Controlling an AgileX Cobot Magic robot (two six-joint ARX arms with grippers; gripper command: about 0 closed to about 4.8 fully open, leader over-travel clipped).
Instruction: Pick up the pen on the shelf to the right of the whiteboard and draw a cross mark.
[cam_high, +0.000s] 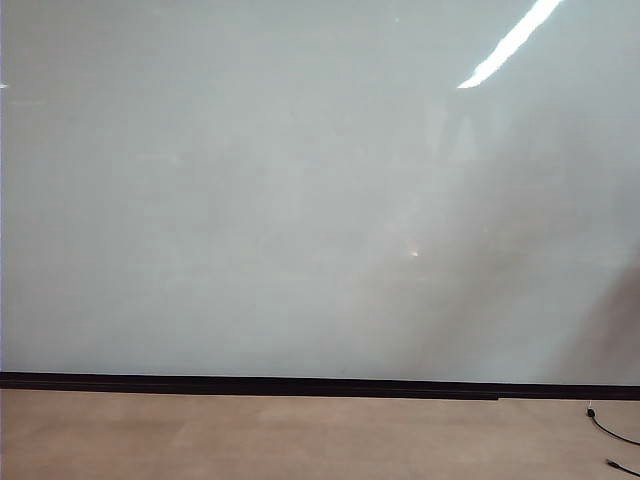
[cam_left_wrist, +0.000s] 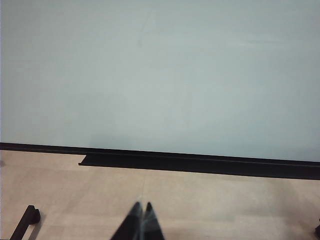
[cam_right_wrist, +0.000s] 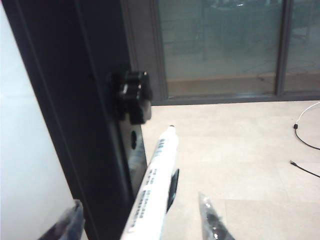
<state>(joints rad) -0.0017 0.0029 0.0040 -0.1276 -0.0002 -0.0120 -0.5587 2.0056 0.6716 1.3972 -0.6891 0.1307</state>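
Observation:
The pen (cam_right_wrist: 155, 190), slim and white with black print and a dark tip, lies along the black frame (cam_right_wrist: 75, 110) at the whiteboard's (cam_right_wrist: 25, 150) edge, on a small black holder (cam_right_wrist: 173, 190). My right gripper (cam_right_wrist: 141, 221) stands open around the pen, one fingertip (cam_right_wrist: 70, 222) on the board side and the other finger clear of the barrel. Neither finger touches it. My left gripper (cam_left_wrist: 142, 206) is shut and empty, pointing at the floor below the whiteboard (cam_left_wrist: 160, 75). The exterior view shows the whiteboard (cam_high: 300, 200), floor and cables; no cross mark is in view.
A black knob (cam_right_wrist: 132, 95) sticks out of the frame just past the pen's tip. A black strip (cam_high: 300, 384) runs along the board's bottom edge. Cables (cam_high: 612, 432) lie on the floor at the right. A black stand foot (cam_left_wrist: 27, 220) sits low beside the left gripper.

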